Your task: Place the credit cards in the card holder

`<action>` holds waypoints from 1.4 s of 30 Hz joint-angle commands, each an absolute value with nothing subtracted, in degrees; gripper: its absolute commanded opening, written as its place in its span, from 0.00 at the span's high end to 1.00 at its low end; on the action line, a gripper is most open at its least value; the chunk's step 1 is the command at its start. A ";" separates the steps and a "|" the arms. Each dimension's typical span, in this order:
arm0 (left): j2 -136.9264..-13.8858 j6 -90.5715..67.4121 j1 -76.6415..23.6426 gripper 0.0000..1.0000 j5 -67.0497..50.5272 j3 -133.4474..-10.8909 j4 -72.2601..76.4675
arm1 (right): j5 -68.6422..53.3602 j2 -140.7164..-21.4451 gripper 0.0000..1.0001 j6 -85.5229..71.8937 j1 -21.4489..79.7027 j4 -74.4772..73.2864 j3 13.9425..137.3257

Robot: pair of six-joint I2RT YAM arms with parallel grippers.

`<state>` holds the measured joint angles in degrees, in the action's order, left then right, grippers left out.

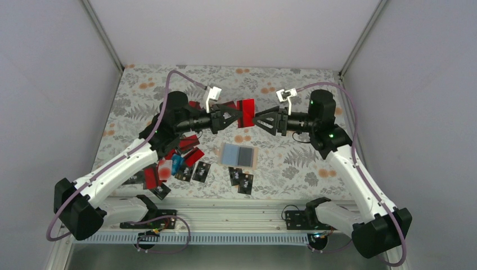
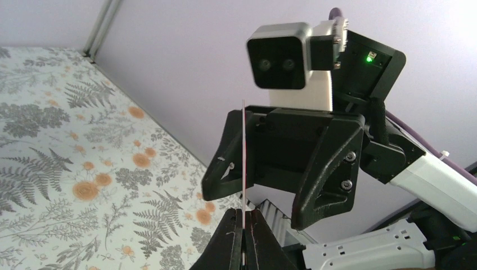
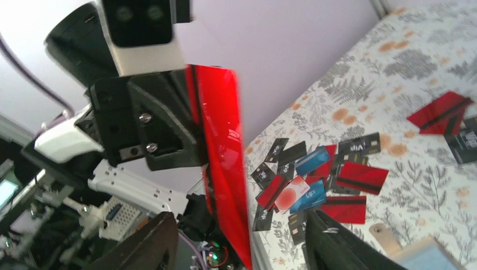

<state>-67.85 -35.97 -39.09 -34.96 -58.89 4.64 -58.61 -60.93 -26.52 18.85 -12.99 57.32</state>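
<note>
Red card (image 1: 246, 112) held up mid-air
Left gripper (image 1: 235, 117) pinches it tight — right gripper (image 1: 260, 120) faces it, jaws gaping wide; card holder (image 1: 239, 156) lies open on the table (image 1: 292, 84).

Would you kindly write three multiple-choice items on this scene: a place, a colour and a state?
1. Where does the wallet lie? A. open on the table, near its middle; B. held up in the air; C. folded shut at the far wall.
2. What colour is the card in the left claw? A. blue; B. red; C. black.
3. How is the right claw? A. open; B. shut on a card; C. shut on the wallet.
Answers: 1 A, it lies spread flat; 2 B, seen from the right wrist; 3 A, its fingers stand apart, empty.
</note>
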 commanded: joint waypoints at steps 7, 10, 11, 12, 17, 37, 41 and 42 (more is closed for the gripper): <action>-67.10 -34.53 -38.85 0.98 -40.37 -59.58 2.74 | -69.11 -60.54 0.63 -26.15 18.59 -8.88 57.04; -67.15 -34.69 -38.90 0.98 -40.64 -59.20 3.00 | -70.00 -60.82 0.69 -26.35 18.63 -8.59 57.12; -67.12 -34.86 -38.93 0.98 -40.91 -58.90 3.33 | -70.04 -60.83 0.70 -26.41 18.72 -8.49 57.13; -67.14 -35.03 -38.93 0.98 -41.15 -58.66 3.67 | -70.10 -60.82 0.71 -26.45 18.79 -8.37 57.02; -67.76 -35.48 -38.94 0.98 -42.52 -58.23 4.97 | -70.10 -61.48 0.79 -26.74 19.19 -7.97 56.95; -68.58 -32.71 -38.98 0.85 -36.26 -56.99 -1.14 | -65.42 -62.84 0.96 -28.64 20.13 -8.03 54.24; -67.10 -30.48 -38.94 0.72 -28.23 -54.90 -8.07 | -59.55 -62.88 0.96 -26.35 20.13 -12.47 51.55; -66.70 -30.08 -39.04 0.71 -26.44 -54.18 -9.51 | -57.89 -62.97 0.96 -26.13 20.13 -13.69 50.97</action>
